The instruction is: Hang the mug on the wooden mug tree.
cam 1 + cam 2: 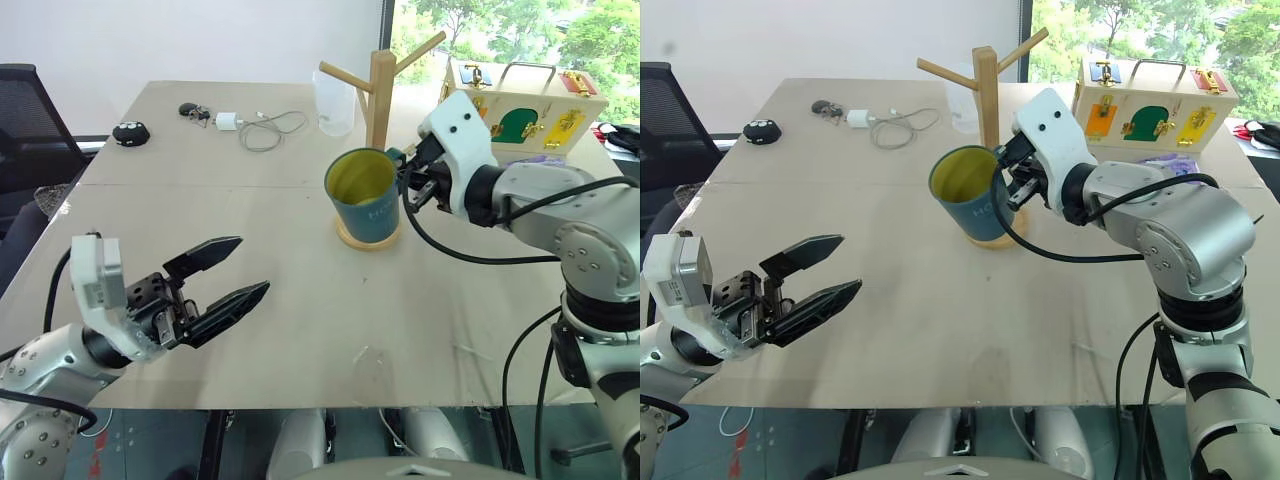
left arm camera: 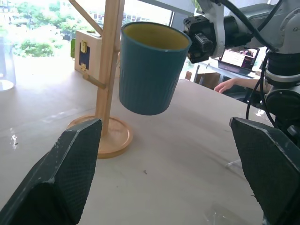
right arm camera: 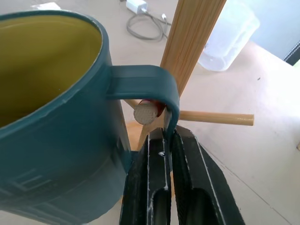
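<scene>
mug held at the tree, peg at its handle

lowest in the left eye view, at the lower left of the frame, sits the left gripper, its two black fingers spread wide and holding nothing, hovering over bare table. in the left wrist view those fingers frame the scene from either side.

right of centre, the right gripper has its fingers pressed together on the lower part of the mug's handle, pinching it. the mug is dark teal with a yellow inside. it hangs off the table, tilted a little, its mouth turned up and toward the camera. in the left wrist view it floats above the round base of the tree, just in front of the post.

the tree stands in the upper middle of the frame, pale wood with angled pegs. in the right wrist view a short peg with a red band behind its tip sits under the handle's arch; whether it touches the handle is not clear. a longer peg juts out sideways beyond it.

behind the tree stands a clear cup. at upper right is a wooden box with coloured latches. at upper left lie a white charger with cable and a small black object.
</scene>
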Motion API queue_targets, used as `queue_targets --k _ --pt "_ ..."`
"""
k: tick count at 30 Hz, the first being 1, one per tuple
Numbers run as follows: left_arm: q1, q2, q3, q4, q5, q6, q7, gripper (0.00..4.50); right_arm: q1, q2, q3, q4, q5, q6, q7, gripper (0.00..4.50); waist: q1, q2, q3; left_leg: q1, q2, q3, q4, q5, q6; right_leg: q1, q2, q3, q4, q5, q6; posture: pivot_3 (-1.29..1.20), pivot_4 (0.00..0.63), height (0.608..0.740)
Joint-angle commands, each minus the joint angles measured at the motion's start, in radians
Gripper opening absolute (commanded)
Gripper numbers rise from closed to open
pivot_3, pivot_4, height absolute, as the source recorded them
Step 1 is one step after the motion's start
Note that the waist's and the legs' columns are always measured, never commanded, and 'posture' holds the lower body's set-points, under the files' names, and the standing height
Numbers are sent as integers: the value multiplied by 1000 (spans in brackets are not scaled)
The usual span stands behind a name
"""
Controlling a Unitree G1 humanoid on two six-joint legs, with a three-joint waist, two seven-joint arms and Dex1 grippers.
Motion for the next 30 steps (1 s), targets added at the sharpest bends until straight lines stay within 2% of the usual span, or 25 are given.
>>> queue_targets --k 1,4,8,9,11,15,17,20,25,30 --pt "6 -6 19 -37 1 -30 6 4500 -31 15 25 3 -28 -12 -6 16 0 0 0 0 0 0 0 0 0 0 0 0 0 0 0 0 150 740" --pt "9 -9 12 -40 3 -37 11 4500 -27 36 28 19 -52 -37 -12 805 0 0 0 0 0 0 0 0 0 0 0 0 0 0 0 0 150 740" --pt "6 -9 5 -42 -2 -35 20 4500 -15 23 -23 -29 -18 -28 35 2660 0 0 0 0 0 0 0 0 0 0 0 -1 0 0 0 0 150 740" --pt "5 -5 -3 -45 -7 -28 23 4500 -2 4 -58 -58 8 -26 64 2962 0 0 0 0 0 0 -1 0 0 0 0 -1 0 0 0 0 150 740" --pt "-3 -1 -20 -49 -5 -22 33 4500 36 -35 -118 -108 57 -46 128 2962 3 0 0 -1 0 -1 -1 0 0 0 0 -1 -1 0 0 0 150 740" --pt "-25 9 -80 -33 20 9 75 4500 220 -162 -301 -215 173 -123 290 2962 9 -1 0 -2 0 -3 -2 -1 1 2 -1 -3 -6 0 0 0 150 740" --pt "-27 13 -102 -21 47 10 77 4500 302 -165 -379 -232 211 -180 321 2962 2 -1 0 -2 0 -2 -3 -1 1 2 -1 -3 -8 1 1 0 150 740" --pt "-26 23 -142 5 118 8 79 4500 526 -192 -502 -265 253 -290 432 2962 4 -2 -1 0 0 0 -6 -1 1 2 0 -1 -8 1 2 0 150 740" --pt "-10 39 -155 48 167 24 66 4500 927 -238 -619 -245 131 -554 577 2962 10 -1 -1 0 -1 -1 -9 -1 1 2 2 -1 -10 2 4 0 150 740" --pt "16 59 -171 132 265 3 17 4500 1185 -249 -656 -178 1 -790 654 2962 3 -1 -1 3 0 1 -9 -1 1 3 4 -1 -11 0 2 0 150 740"
